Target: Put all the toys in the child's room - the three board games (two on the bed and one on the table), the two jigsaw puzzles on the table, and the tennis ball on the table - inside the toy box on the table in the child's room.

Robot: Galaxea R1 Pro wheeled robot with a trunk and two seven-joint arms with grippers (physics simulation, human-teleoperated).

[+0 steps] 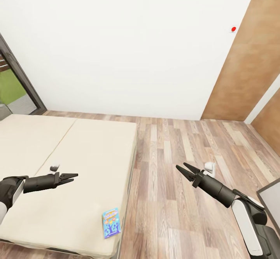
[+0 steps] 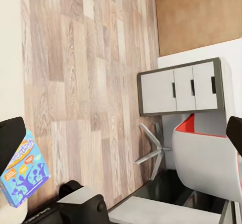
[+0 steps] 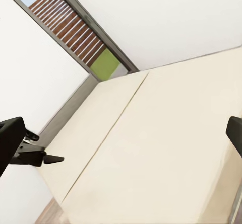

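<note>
Head view, landmark = bed (image 1: 77, 166).

Far left: a dark-framed window or glass door (image 1: 15, 84) beyond the head end of the bed, green showing through it. The right wrist view shows the same opening (image 3: 96, 48) with brown slats above the green patch, which the head view barely catches.

Left gripper (image 1: 72, 178) hangs over the bed's near half, arm coming in from the left edge. Fingers spread wide apart, holding nothing. A small white-and-dark object (image 1: 54, 168) sits just beyond it; too small to identify.

Bed: cream cover with one seam line running across its width. One board game (image 1: 111, 223), a blue box with a cartoon print, lies flat on the bed near its foot-end corner, close to the edge that faces the floor (image 1: 175, 154). Left wrist view shows the same board game (image 2: 22, 171) at the bed's edge, plus items the head view lacks: a grey cabinet (image 2: 181, 88) with three doors, a white chair (image 2: 206, 158) with a red inner rim on a star base, well away from the bed across the wood floor.

Right of the bed: right gripper (image 1: 182, 168) over bare floor, fingers spread apart, empty. The right wrist view looks back across the bed (image 3: 166, 143) and catches the left gripper (image 3: 48, 158) at its far side.

Far right: brown wood panel (image 1: 249, 68) on the white wall, small red dot (image 1: 233, 28) beside it.
</note>
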